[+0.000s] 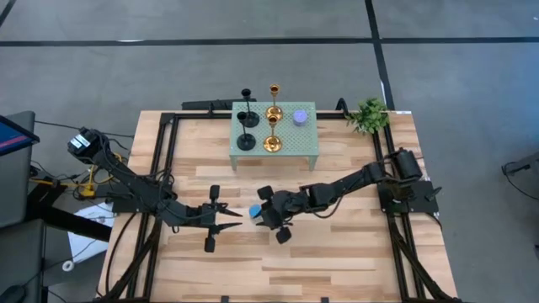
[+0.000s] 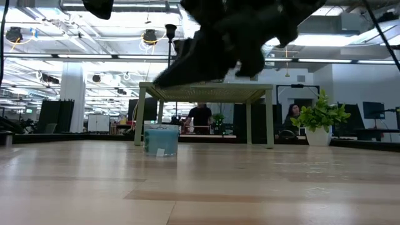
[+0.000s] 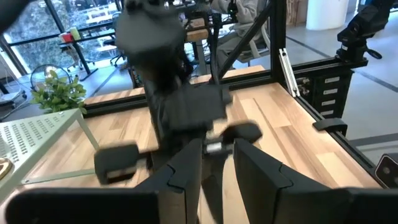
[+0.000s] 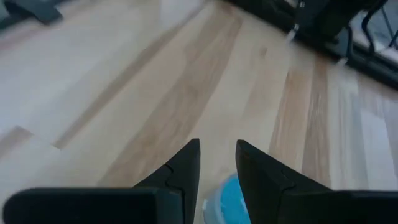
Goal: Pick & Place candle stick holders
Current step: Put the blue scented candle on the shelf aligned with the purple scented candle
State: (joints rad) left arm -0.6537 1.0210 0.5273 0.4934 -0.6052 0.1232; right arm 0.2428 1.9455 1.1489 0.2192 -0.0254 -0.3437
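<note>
Blue candle holder [image 1: 253, 211] stood on the pale wood table [image 1: 337, 261], mid-table, between the right gripper [image 1: 266, 209] and left gripper [image 1: 238, 213], both nearly closed and empty. Remaining holders stood on the green perforated stand [image 1: 305, 143] at the far edge; plant [image 1: 369, 115] far right. An open-plan office with seated people lay beyond.

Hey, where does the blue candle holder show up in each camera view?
High view: blue candle holder on the table, between both grippers.
Low view: left of centre, before the green stand.
Left wrist view: not visible.
Right wrist view: bottom edge, seen between the fingers.
Shared landmark: the plant.
</note>
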